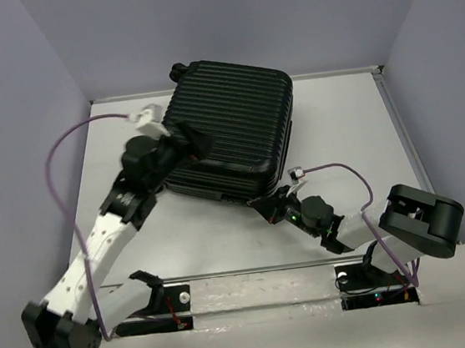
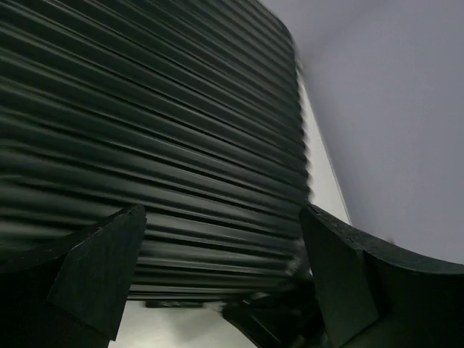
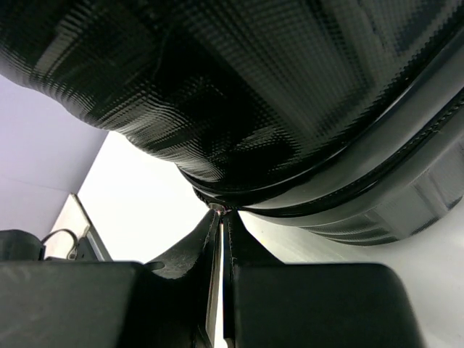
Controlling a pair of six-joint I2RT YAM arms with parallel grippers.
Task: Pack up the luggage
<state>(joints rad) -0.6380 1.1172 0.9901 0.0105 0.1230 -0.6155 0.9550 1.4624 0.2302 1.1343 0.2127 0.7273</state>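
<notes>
White tabletop (image 1: 222, 234) held the luggage (image 1: 232, 132) at its far centre, lid nearly down. Only the right wrist view showed the seam (image 3: 326, 196), where the right gripper (image 3: 221, 217) was clenched at the rim. The left gripper (image 1: 195, 140) gaped wide over ribbed shell. Bare table lay on both sides.

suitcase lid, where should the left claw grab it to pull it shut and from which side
Probably the lid's near-left edge, approached from the left arm's side. The luggage lies flat with its ribbed shell up, a broad curved face with nothing to pinch, while the rim is a thin lip. The left claw already stands open at that side of the shell. The right claw, shut, sits at the near seam, so that corner is taken.
</notes>
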